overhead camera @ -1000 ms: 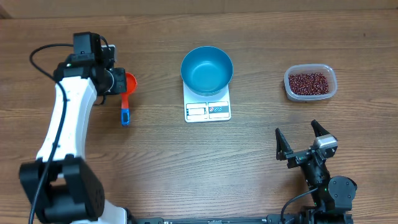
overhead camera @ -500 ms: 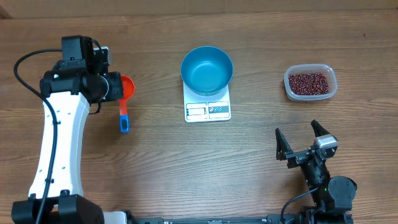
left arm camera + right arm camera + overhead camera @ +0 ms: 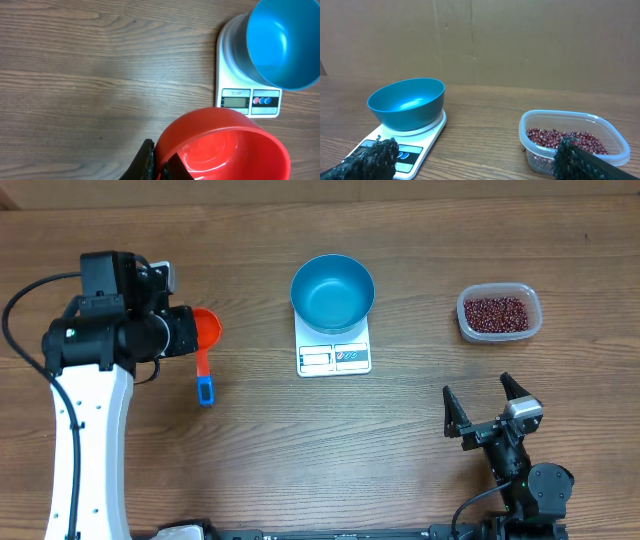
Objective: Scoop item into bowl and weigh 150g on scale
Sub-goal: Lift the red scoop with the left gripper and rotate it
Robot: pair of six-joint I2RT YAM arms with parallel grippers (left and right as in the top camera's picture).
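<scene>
Scoop [image 3: 206,330] left of scale [image 3: 334,357], tub [image 3: 536,320] right

The worktop [image 3: 260,450] was a broad surface of brown wood grain, its streaks of darker and lighter brown running side to side. It had a dull sheen, and the even light left only soft shadows on it. A narrow paler band [image 3: 400,190] ran along its far edge. Behind it, in the right wrist view, stood a plain matte brown panel [image 3: 545,40] like a wall, crossed by faint vertical seams [image 3: 473,45], with a darker patch [image 3: 322,67] at its left edge.
</scene>
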